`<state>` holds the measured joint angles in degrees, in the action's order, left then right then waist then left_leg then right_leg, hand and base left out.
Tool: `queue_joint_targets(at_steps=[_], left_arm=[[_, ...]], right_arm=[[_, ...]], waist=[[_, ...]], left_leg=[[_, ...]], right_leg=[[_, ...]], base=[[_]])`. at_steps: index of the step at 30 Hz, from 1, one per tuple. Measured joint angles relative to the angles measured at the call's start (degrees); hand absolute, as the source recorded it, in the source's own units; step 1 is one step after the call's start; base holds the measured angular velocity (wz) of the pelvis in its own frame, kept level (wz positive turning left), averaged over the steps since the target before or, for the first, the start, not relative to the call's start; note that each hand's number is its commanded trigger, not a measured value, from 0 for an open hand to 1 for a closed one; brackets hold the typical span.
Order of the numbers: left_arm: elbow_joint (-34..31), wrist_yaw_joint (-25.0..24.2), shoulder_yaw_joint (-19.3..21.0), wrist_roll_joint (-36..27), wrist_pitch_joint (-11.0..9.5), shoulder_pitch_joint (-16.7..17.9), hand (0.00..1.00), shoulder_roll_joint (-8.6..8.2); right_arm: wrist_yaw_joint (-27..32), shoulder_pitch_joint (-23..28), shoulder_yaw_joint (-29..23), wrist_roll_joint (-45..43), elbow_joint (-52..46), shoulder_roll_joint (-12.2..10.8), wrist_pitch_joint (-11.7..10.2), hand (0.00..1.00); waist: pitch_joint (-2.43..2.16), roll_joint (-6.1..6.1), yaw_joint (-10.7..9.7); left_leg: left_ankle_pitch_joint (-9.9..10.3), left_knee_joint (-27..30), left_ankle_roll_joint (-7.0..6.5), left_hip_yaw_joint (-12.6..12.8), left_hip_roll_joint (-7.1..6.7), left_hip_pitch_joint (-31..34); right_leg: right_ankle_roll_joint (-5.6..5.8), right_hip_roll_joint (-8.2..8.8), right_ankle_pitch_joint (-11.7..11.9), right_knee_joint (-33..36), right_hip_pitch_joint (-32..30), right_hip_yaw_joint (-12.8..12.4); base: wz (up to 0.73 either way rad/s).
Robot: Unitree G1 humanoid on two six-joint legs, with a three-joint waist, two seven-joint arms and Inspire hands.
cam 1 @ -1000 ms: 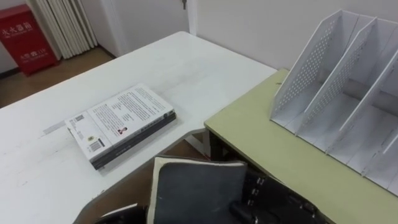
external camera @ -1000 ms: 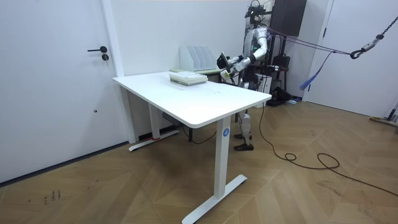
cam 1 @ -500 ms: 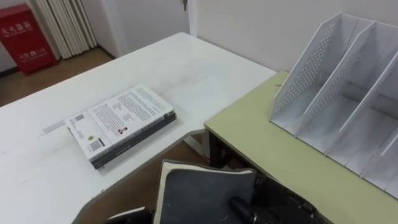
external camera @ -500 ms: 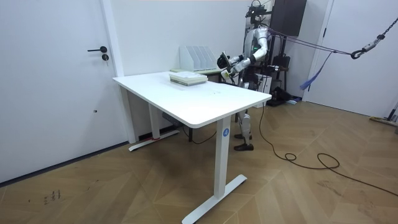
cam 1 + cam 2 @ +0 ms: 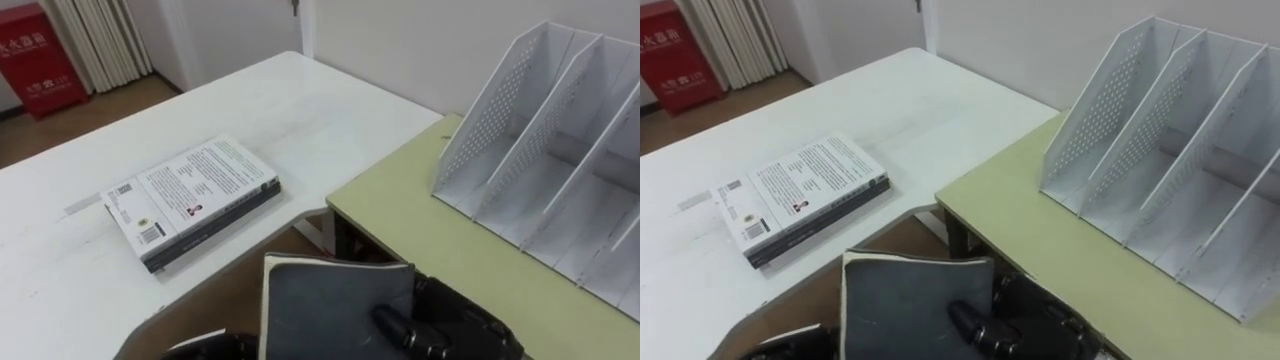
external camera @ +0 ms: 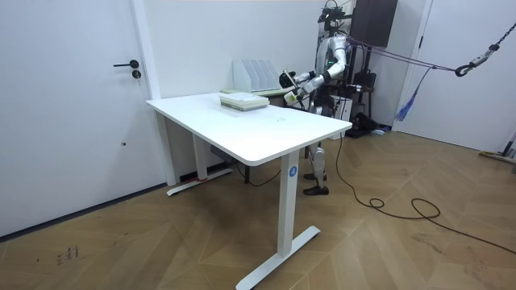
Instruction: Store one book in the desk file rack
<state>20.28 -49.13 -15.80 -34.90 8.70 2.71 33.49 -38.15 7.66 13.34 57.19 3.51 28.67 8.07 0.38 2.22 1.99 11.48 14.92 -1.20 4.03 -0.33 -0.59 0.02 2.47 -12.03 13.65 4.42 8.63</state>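
Right hand (image 5: 455, 325): thumb curled over the cover of a dark book (image 5: 330, 300), fingers behind it, gripping the book's right edge. Left hand (image 5: 205, 347): at the book's lower left corner; its state cannot be told. The book is held low in front of the robot (cream page edges along its top), over the gap between the white table (image 5: 300, 100) and the green desk (image 5: 420, 225). The file rack (image 5: 540, 150) stands on the green desk, apart from the book. A stack of books (image 5: 190, 195) lies flat on the white table.
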Motion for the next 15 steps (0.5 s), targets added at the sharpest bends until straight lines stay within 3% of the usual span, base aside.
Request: queue_joint_targets(at_steps=[2,5,7,8,10,14,15], left_arm=[[0.0,1.9,0.7,2.7,-0.4,0.5,0.00,-1.15],[0.0,5.2,1.8,3.4,-1.0,2.3,0.00,-4.32],[0.6,6.9,2.5,5.3,-2.8,3.5,0.00,-6.52],[1.0,7.3,2.6,5.5,-2.9,3.7,0.00,-6.84],[4.0,9.0,2.6,7.4,-3.6,4.5,0.00,-8.46],[8.7,13.3,2.1,9.0,-4.2,5.9,0.00,-11.20],[9.8,14.4,2.1,9.8,-5.3,6.8,0.00,-12.09]], right_arm=[[1.6,-0.1,-0.9,-3.8,0.0,-0.5,-0.6,1.00],[6.2,-0.9,-1.8,-7.8,-0.2,-0.8,-0.8,1.00],[9.7,-0.9,-4.3,-12.0,-2.2,-2.0,-1.2,1.00],[10.6,-0.9,-4.9,-12.8,-2.6,-2.3,-1.3,1.00],[14.6,-1.0,-7.6,-15.6,-4.2,-4.2,-3.0,1.00],[21.5,-2.5,-8.3,-22.9,-5.7,-6.7,-4.8,1.00],[23.7,-2.5,-8.3,-25.2,-6.6,-6.9,-5.2,1.00]], waist=[[0.09,-0.10,-0.5],[0.13,-0.19,-0.6],[0.40,-0.64,-1.2],[0.43,-0.78,-1.5],[0.61,-1.27,-2.0],[0.34,-1.96,-3.0],[0.32,-2.21,-3.3]], left_leg=[[0.0,-0.7,0.05,0.1,-0.01,-0.7],[-0.1,-1.3,0.07,0.6,-0.04,-1.1],[-0.1,-1.3,0.08,0.6,-0.05,-1.1],[-0.1,-1.3,0.08,0.6,-0.06,-1.1],[-0.2,-1.2,0.07,0.6,-0.10,-1.5],[-0.2,-1.4,0.07,0.8,-0.12,-1.6],[-0.2,-1.5,0.07,0.8,-0.15,-1.6]], right_leg=[[0.00,-0.02,0.0,-0.1,0.4,-0.2],[0.03,0.00,0.0,-0.1,0.4,-0.6],[0.03,-0.01,0.0,-0.2,0.4,-0.6],[0.03,0.00,0.0,-0.2,0.4,-0.6],[0.02,-0.01,0.0,-0.8,0.7,-0.5],[0.03,-0.01,0.0,-1.0,0.6,-0.7],[0.04,-0.01,0.0,-1.1,0.5,-0.8]], base=[[-0.07],[-0.07],[0.00],[0.00],[0.00],[-0.01],[0.00]])
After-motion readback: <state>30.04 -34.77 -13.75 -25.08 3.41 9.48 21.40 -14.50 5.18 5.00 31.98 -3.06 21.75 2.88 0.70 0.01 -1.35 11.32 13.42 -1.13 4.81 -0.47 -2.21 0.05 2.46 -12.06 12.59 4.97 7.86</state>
